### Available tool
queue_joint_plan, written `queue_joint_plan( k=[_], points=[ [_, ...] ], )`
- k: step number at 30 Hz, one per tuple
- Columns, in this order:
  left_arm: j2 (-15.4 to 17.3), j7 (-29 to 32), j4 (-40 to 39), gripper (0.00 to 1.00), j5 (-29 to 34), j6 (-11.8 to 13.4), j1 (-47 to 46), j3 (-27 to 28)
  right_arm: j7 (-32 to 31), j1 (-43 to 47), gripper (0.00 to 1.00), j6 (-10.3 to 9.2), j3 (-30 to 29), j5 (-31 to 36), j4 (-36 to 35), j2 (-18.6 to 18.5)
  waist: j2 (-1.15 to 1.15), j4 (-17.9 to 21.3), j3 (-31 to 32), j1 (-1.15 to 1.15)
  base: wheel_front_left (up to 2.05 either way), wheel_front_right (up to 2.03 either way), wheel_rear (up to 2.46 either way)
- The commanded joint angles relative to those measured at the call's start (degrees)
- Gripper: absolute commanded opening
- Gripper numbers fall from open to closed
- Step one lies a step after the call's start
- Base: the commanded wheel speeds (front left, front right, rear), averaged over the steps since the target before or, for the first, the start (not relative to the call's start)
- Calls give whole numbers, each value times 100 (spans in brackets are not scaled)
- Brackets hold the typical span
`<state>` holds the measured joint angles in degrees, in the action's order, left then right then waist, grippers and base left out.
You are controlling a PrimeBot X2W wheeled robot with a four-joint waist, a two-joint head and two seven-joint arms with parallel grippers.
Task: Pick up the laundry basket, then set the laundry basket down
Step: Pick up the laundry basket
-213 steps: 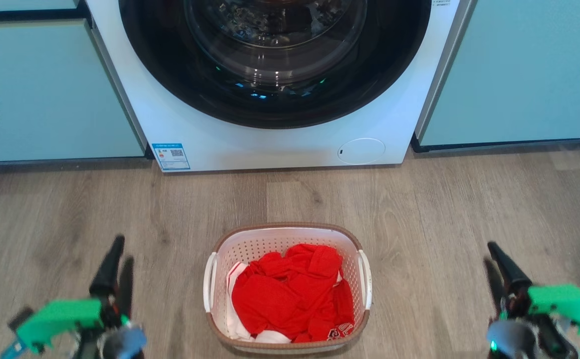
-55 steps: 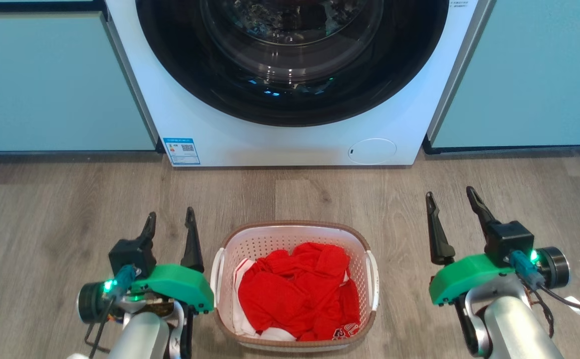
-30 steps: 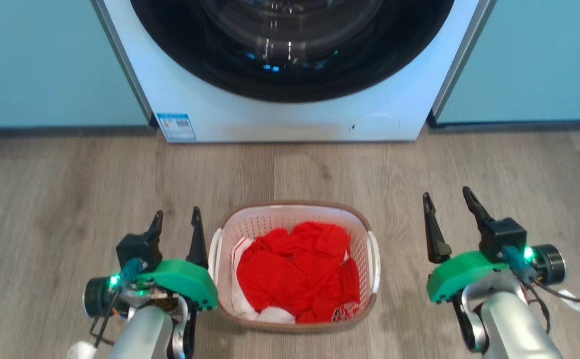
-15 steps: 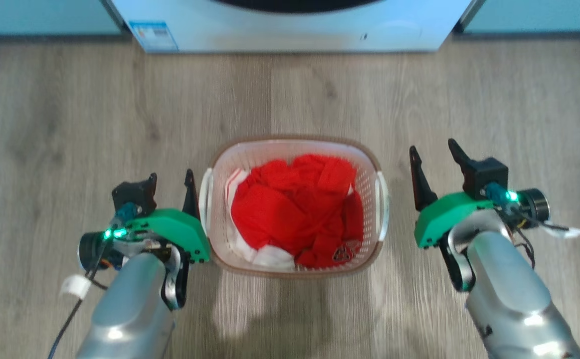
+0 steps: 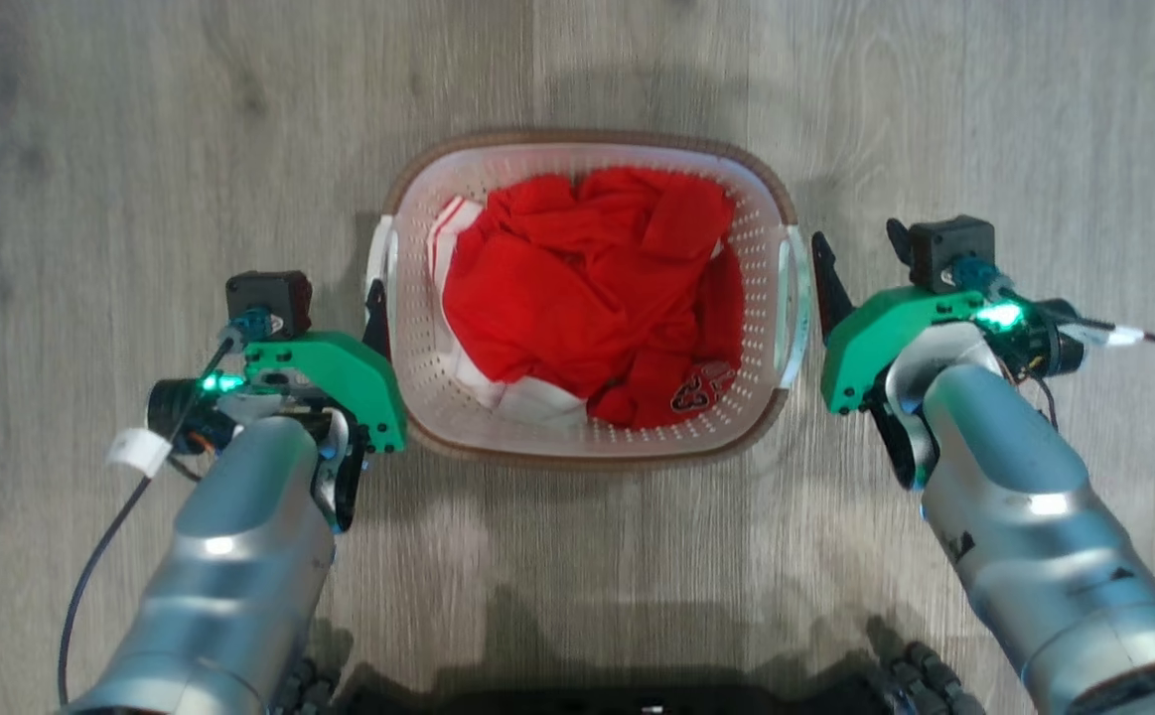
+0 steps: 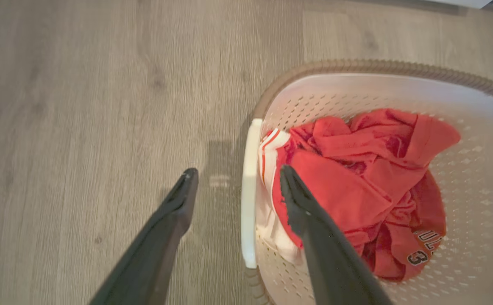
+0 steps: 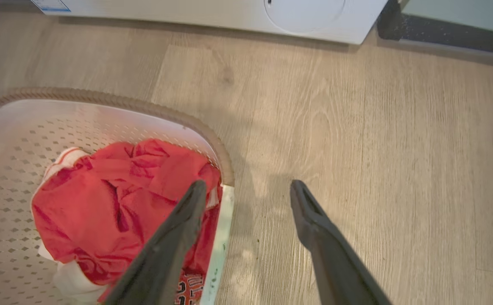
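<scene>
The laundry basket (image 5: 587, 137) is white with perforated walls and a brown rim, and it stands on the wood floor holding red clothes (image 5: 587, 288). My left gripper (image 5: 324, 290) is open beside its left handle (image 5: 383, 288). In the left wrist view that handle (image 6: 248, 190) lies between the two spread fingers of the left gripper (image 6: 236, 171). My right gripper (image 5: 855, 235) is open beside the right handle (image 5: 794, 288). The right wrist view shows this handle (image 7: 223, 237) between the fingers of the right gripper (image 7: 248, 184). Neither gripper holds anything.
The washer's white base (image 7: 212, 12) and a dark cabinet kickboard (image 7: 441, 34) stand beyond the basket (image 7: 102, 98). Bare wood floor (image 5: 90, 149) surrounds the basket. My own dark base (image 5: 637, 695) shows at the head view's bottom edge.
The head camera has tilted down, so the washer has left its view. Both open grippers have closed in on the basket's side handles; the basket has not moved.
</scene>
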<state>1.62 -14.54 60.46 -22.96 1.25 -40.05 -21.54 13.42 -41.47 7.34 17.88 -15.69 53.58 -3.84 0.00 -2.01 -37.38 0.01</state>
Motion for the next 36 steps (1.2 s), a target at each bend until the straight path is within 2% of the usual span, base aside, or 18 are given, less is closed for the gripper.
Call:
queue_joint_plan(
  k=[1, 9, 14, 28, 36],
  points=[
    [126, -46, 7, 100, -32, -23, -62, 134, -9, 60, 100, 14, 151, -55, -13, 89, 0, 6, -188, -1, 0, 0, 0],
    [126, -46, 671, 100, -27, -346, -532, -205, -326, -232, 100, 14, 828, -722, 400, 95, 0, -12, -529, -1, 0, 0, 0],
    [126, -46, 932, 100, -61, -505, -806, -472, -417, -473, 100, 14, 1045, -983, 602, 95, 0, -3, -718, -1, 0, 0, 0],
    [126, 530, 1281, 100, -344, -710, -1264, -1002, -729, -813, 100, 14, 1637, -1676, 797, 96, 0, 106, -1098, -1, 0, 0, 0],
    [126, 841, 1323, 100, -418, -741, -1430, -1176, -847, -1032, 100, 14, 1901, -1953, 849, 96, 0, 107, -1343, -1, 0, 0, 0]
  ],
)
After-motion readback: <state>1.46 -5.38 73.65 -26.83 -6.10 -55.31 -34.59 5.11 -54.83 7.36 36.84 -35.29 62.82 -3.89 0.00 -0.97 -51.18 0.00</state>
